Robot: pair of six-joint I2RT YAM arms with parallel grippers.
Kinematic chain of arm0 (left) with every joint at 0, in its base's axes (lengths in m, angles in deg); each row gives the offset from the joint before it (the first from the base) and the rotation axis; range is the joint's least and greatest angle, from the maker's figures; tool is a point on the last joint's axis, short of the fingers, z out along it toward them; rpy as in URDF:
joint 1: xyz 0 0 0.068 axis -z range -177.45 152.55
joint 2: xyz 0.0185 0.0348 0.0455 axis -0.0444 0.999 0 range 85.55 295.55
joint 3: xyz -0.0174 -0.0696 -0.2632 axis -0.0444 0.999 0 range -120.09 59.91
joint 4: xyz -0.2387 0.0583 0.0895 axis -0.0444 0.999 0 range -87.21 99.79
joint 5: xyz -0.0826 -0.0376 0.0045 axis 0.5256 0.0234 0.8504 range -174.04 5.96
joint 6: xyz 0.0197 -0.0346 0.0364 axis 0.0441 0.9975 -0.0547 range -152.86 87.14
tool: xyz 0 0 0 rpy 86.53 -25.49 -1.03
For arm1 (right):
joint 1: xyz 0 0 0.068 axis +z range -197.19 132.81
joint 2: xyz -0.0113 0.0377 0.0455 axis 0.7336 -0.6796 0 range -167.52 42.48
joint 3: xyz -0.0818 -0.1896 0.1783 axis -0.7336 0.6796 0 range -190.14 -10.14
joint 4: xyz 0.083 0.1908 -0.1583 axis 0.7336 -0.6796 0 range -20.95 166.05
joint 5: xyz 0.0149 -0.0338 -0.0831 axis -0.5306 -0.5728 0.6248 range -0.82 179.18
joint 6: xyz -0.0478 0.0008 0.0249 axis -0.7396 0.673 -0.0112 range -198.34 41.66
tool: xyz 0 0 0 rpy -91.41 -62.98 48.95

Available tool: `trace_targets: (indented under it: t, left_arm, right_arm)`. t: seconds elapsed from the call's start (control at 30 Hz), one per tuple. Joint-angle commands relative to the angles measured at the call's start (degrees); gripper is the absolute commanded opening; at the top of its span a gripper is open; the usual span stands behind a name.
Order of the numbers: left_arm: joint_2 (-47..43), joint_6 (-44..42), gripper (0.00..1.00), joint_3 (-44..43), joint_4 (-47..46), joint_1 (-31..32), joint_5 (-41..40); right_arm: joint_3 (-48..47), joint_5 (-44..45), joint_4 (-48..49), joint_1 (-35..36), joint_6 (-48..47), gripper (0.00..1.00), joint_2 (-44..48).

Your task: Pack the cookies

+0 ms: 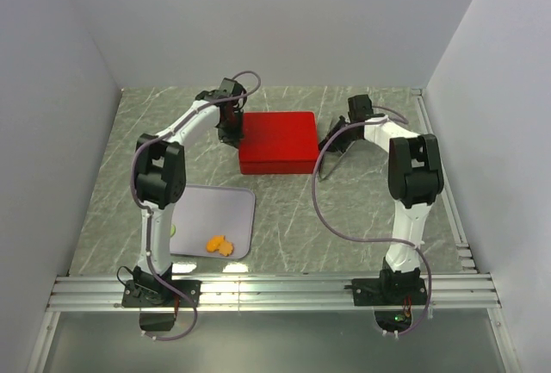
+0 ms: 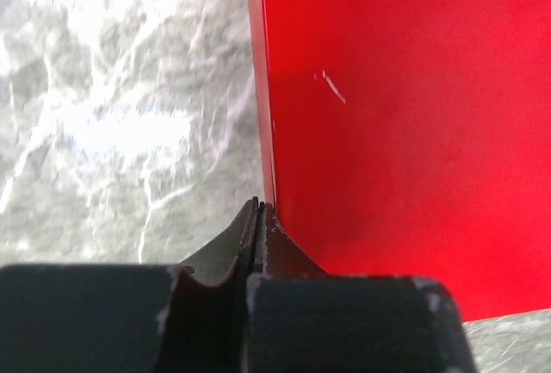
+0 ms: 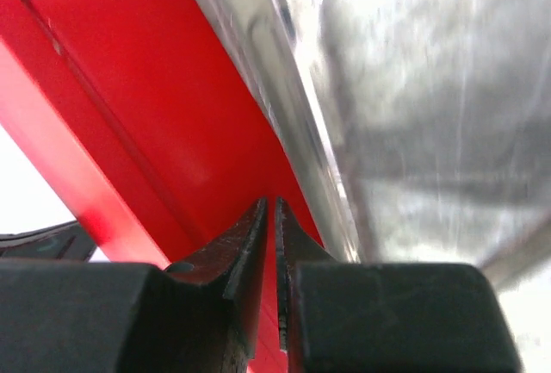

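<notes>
Red box (image 1: pixel 275 140) sat shut, contents hidden; left pincer (image 2: pixel 261 208) and right pincer (image 3: pixel 269 205) closed, flanking it. Nearer, tray (image 1: pixel 225 205) held orange cookies (image 1: pixel 219 244). Marbled desk (image 1: pixel 284 218), white walls (image 1: pixel 275 20).

The red box (image 1: pixel 277 140) is looking like smooth, glossy plastic, bearing one faint scratch (image 2: pixel 331 87). The table (image 1: pixel 362 209) is showing a marbled grey top, shining under the light. The tray (image 1: pixel 225 205) is appearing pale, smooth and matt. The left gripper (image 2: pixel 261 209) is showing matt black plastic, scuffed at its edges. The rail (image 1: pixel 275 291) is gleaming as ribbed metal.
</notes>
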Motion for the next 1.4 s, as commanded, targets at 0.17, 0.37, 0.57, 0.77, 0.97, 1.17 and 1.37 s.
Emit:
trace_targets:
  t: [0.17,0.37,0.57,0.77,0.97,1.17,1.37]
  left_arm:
    - [-8.2,2.5,0.01,9.5,-2.2,2.3,0.5]
    - [-13.0,2.9,0.01,14.5,-2.3,2.3,-0.6]
    - [-17.2,2.4,0.0,17.3,-1.7,2.3,-0.8]
    - [-21.9,2.6,0.0,20.3,-2.3,2.3,-0.6]
    - [-27.6,3.6,0.0,26.0,-4.4,2.3,0.7]
    - [-32.9,5.3,0.0,35.5,-8.1,2.3,5.2]
    - [-37.6,6.1,0.0,40.9,-9.3,2.4,7.9]
  right_arm:
    - [2.4,1.7,-6.2,3.7,-1.5,0.15,10.7]
    - [0.8,6.3,-13.8,3.1,-6.0,0.15,12.0]
    - [-0.7,14.7,-19.8,0.1,-8.5,0.15,14.8]
    - [-9.9,16.0,-19.6,-0.3,-9.0,0.16,16.6]
    - [-38.1,7.8,-24.1,3.0,-10.0,0.2,1.2]
    - [-62.6,3.3,-23.7,3.8,-9.0,0.34,-15.2]
    - [-62.3,5.2,-19.2,5.5,-9.5,0.43,-21.1]
